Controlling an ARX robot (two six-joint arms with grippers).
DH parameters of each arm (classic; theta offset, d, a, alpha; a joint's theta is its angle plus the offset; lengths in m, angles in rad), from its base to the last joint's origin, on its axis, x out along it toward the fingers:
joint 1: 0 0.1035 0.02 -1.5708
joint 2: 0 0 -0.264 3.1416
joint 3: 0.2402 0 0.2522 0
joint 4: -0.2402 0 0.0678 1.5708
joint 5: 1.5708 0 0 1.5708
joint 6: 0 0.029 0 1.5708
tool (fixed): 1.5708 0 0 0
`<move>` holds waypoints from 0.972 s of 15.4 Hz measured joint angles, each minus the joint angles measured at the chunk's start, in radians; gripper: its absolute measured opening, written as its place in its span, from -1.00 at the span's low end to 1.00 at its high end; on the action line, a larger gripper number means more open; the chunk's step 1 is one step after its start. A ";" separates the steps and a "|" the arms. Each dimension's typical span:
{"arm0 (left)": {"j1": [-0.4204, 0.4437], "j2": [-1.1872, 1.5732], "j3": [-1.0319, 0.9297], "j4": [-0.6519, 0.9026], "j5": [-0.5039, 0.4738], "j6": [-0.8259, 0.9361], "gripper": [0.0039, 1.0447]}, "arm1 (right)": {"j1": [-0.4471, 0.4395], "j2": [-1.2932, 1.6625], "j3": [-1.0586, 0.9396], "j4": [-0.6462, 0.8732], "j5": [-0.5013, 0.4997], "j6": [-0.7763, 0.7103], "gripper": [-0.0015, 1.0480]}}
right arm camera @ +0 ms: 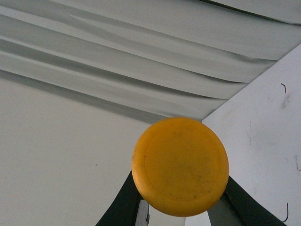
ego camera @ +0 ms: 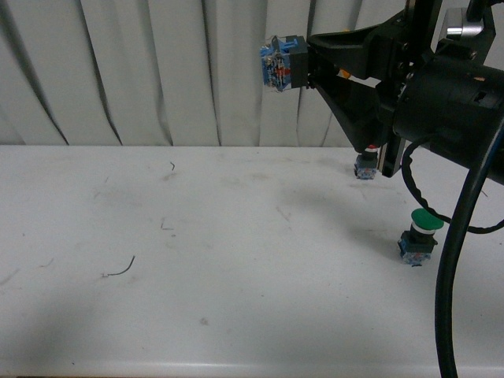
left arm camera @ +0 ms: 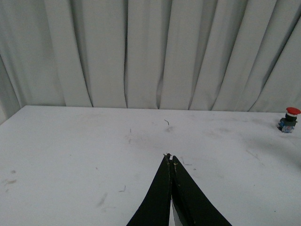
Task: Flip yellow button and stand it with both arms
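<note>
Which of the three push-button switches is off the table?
The yellow button, held aloft in the right pincer; the red switch and green switch stand on the table.

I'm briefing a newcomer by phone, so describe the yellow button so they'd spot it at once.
Start at the white table before the pleated curtain, then follow the black right arm coming in from the right. Its pincer holds the yellow button in the air, blue base poking out sideways. The red-capped switch and green-capped switch stand on the table; only this one is lifted.

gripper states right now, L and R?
left gripper: shut, holding nothing.
right gripper: shut on the yellow button, held in the air.
</note>
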 joint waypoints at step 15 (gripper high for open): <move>-0.001 -0.249 0.001 -0.261 0.000 0.000 0.17 | -0.078 -0.067 0.018 -0.002 0.077 -0.264 -0.47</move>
